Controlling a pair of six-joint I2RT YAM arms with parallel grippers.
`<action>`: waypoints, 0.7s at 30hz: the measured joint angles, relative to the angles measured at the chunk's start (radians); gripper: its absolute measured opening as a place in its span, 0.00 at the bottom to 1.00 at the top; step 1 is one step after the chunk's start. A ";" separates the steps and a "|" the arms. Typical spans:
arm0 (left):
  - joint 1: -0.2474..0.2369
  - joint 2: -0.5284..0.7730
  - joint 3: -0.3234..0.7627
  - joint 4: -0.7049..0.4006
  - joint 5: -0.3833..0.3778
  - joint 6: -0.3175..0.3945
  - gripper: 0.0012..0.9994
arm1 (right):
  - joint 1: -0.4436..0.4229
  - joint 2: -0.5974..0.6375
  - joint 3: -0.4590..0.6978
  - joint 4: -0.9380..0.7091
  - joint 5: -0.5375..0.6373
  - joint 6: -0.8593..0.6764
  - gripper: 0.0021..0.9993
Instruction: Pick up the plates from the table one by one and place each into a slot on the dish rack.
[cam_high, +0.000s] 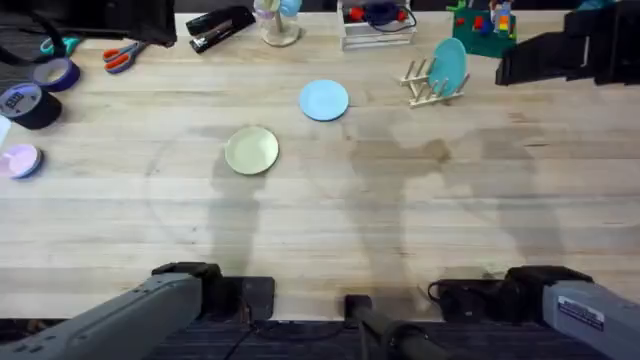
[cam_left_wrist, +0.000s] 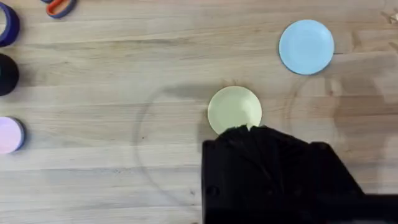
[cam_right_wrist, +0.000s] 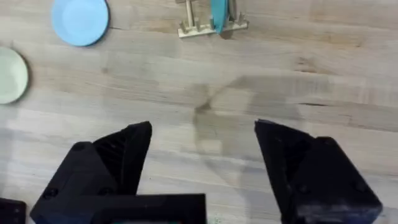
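Observation:
A pale cream-yellow plate (cam_high: 251, 150) lies flat on the table (cam_high: 400, 210) left of centre. A light blue plate (cam_high: 324, 100) lies flat behind it and to its right. The wooden dish rack (cam_high: 432, 90) stands at the back right with a teal plate (cam_high: 450, 62) upright in one slot. In the left wrist view my left gripper (cam_left_wrist: 249, 130) is shut and empty, its tip just short of the cream plate (cam_left_wrist: 234, 110), with the blue plate (cam_left_wrist: 306, 46) farther off. My right gripper (cam_right_wrist: 202, 134) is open over bare wood, and the rack (cam_right_wrist: 208, 26) is ahead of it.
Dark tape rolls (cam_high: 30, 105) and a pink disc (cam_high: 20, 160) sit at the left edge. Scissors (cam_high: 120, 55), a stapler (cam_high: 220, 28), a white wire tray (cam_high: 377, 30) and toys (cam_high: 482, 25) line the back. Both arms reach over the table from the near edge.

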 joint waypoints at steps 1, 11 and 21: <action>0.000 0.000 0.000 0.000 0.000 0.000 0.04 | 0.000 0.000 0.000 0.000 0.000 0.000 1.00; 0.000 0.000 0.000 -0.003 0.000 0.000 0.04 | 0.000 0.000 0.001 0.000 0.000 0.000 1.00; 0.000 0.000 0.000 -0.010 0.001 0.000 0.04 | 0.000 0.000 0.001 0.000 0.000 0.000 1.00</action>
